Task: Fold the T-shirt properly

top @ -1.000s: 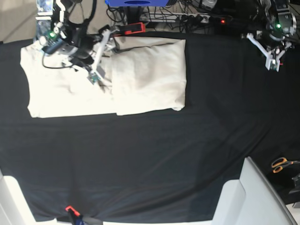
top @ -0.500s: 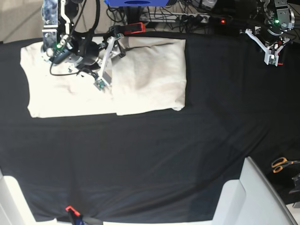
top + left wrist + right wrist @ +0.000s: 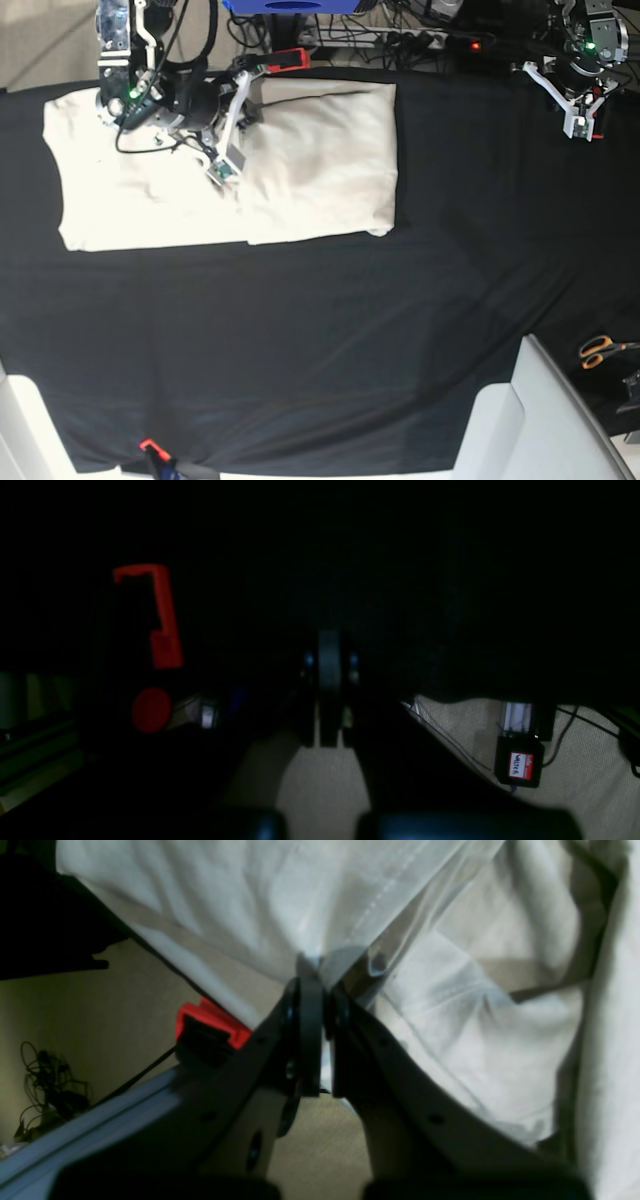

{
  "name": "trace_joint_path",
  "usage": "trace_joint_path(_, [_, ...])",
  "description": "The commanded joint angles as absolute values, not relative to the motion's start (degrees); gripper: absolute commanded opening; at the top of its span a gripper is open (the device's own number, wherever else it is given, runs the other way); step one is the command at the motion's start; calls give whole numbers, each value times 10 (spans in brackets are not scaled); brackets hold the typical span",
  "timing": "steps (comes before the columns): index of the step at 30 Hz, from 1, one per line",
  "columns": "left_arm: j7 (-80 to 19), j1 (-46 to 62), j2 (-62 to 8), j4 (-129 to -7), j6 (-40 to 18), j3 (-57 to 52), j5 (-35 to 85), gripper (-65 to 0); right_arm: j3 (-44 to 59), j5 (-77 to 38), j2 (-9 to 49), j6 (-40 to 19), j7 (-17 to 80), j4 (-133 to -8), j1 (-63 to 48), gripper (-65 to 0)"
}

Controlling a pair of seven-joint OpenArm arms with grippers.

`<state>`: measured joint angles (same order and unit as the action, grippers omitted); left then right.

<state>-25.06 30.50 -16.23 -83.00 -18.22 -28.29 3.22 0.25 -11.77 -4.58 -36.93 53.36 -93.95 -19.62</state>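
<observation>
We see the black tablecloth (image 3: pixel 330 330) carrying our cream T-shirt (image 3: pixel 310 170) at its far edge, partly folded, wrinkled. Our right gripper (image 3: pixel 317 990) pinches a T-shirt fold; left gripper (image 3: pixel 329 680) closed, empty.

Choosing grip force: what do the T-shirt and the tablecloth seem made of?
T-shirt: looks like soft matte cotton knit; it creases and shows a stitched seam in the right wrist view. Tablecloth: thin matte black fabric, going by its shallow wrinkles; fibre unclear.
</observation>
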Motion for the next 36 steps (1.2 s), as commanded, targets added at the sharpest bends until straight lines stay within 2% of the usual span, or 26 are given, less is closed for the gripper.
trace_joint_path(1, [-245,306,-171,-837,-180,-286,31,-650,2,-126,-46,-372,530,-952,-199,-648])
trace_joint_path(8, [-246,304,-171,-836,-180,-286,30,-650,2,-126,-44,-372,556,-997,-229,-648])
trace_joint_path(25, [-246,303,-172,-836,-180,-286,30,-650,2,-125,-47,-371,562,-996,-233,-648])
trace_joint_path(30, [-246,303,-172,-836,-180,-286,30,-650,4,-126,-48,-371,590,-995,-233,-648])
trace_joint_path(36, [-246,303,-172,-836,-180,-285,30,-650,3,-126,-48,-345,594,-995,-235,-648])
